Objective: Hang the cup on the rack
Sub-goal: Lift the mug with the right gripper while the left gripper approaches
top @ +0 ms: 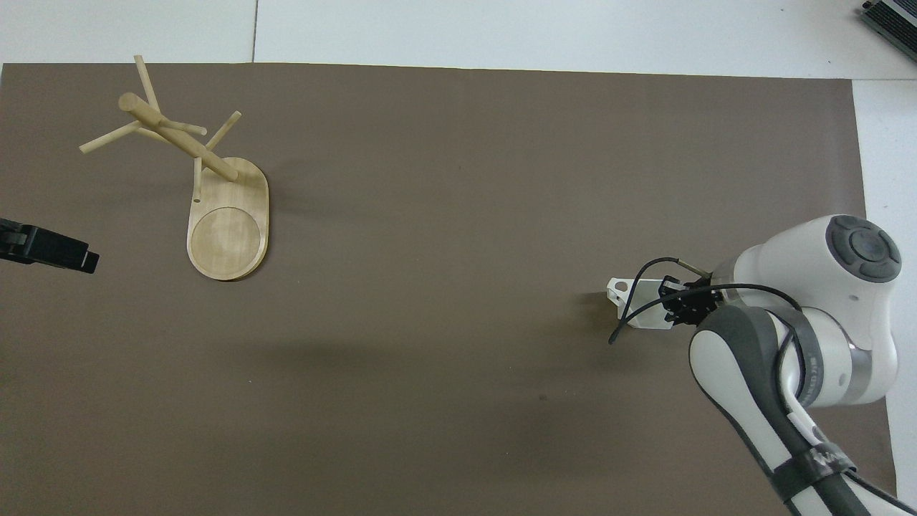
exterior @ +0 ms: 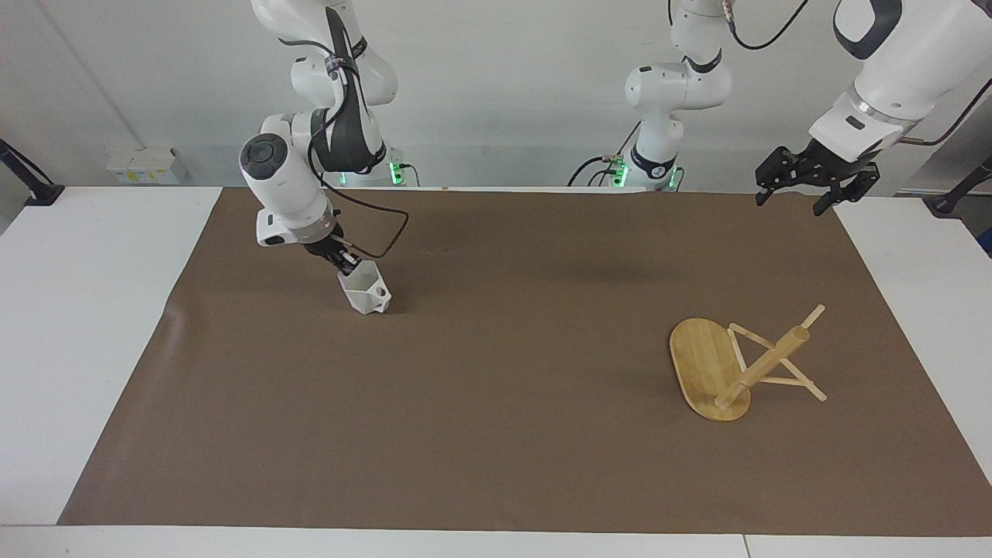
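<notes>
The white faceted cup (exterior: pixel 365 293) is tilted, with its base at or just above the brown mat (exterior: pixel 504 434) toward the right arm's end; its pierced handle (top: pixel 618 287) points toward the left arm's end. My right gripper (exterior: pixel 346 267) is shut on the cup's rim and also shows in the overhead view (top: pixel 677 304). The bamboo rack (exterior: pixel 709 364) stands on its oval base toward the left arm's end, with post (top: pixel 175 137) and pegs bare. My left gripper (exterior: pixel 789 201) hangs open and empty in the air over the mat at the left arm's end, apart from the rack.
The mat covers most of the white table (exterior: pixel 77 325). A black cable (exterior: pixel 380 232) loops from the right wrist beside the cup. A wide stretch of bare mat lies between the cup and the rack.
</notes>
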